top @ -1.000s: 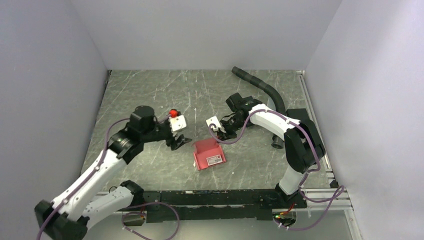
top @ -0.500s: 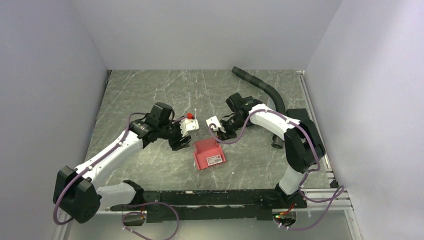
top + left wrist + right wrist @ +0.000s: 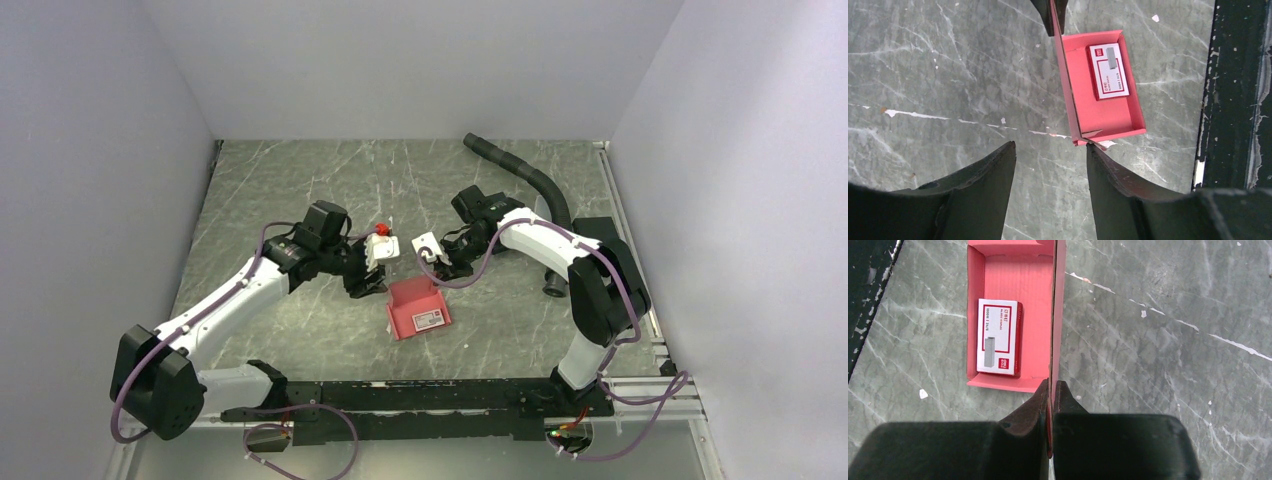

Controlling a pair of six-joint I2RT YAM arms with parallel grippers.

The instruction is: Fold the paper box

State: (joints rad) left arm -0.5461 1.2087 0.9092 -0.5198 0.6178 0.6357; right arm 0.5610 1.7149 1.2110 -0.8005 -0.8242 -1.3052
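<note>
The paper box point(image 3: 418, 310) lies open near the middle of the table point(image 3: 280, 190). Its upright far flap is clamped between the pressed-together jaws of the right gripper point(image 3: 1052, 386). The left gripper point(image 3: 1049, 150), jaws apart at the flap's left end, is best closed low on it, near the crease.

The paper box point(image 3: 1108, 112) is thin, matt pink cardboard. The table point(image 3: 948, 75) looks like smooth grey marbled stone, scuffed white. The small packet point(image 3: 998, 337) is printed paper.

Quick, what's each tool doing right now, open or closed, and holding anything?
Left tool: open, holding nothing.
Right tool: closed on the upright side flap of the paper box.
</note>
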